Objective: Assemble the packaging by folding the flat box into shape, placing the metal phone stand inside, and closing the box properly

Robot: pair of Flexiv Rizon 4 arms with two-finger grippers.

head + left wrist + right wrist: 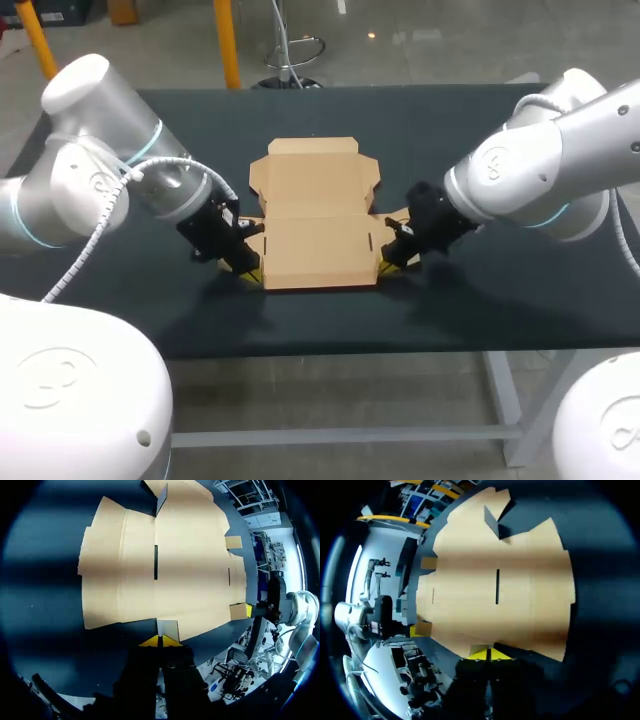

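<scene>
Flat box point(315, 215) lies open between both grippers. Left gripper point(160, 641) has its tips pinched together on the box's near-left flap point(167, 628). Right gripper point(490, 655) is pinched the same way on the near-right flap point(481, 649).

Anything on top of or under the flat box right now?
Nothing lies on the flat box; its panels are bare. The left gripper and right gripper pinch its side flaps. The table shows around it; whatever is beneath the cardboard is hidden.

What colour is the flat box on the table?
Plain light brown cardboard, no pattern. The box shows best in the head view.
</scene>
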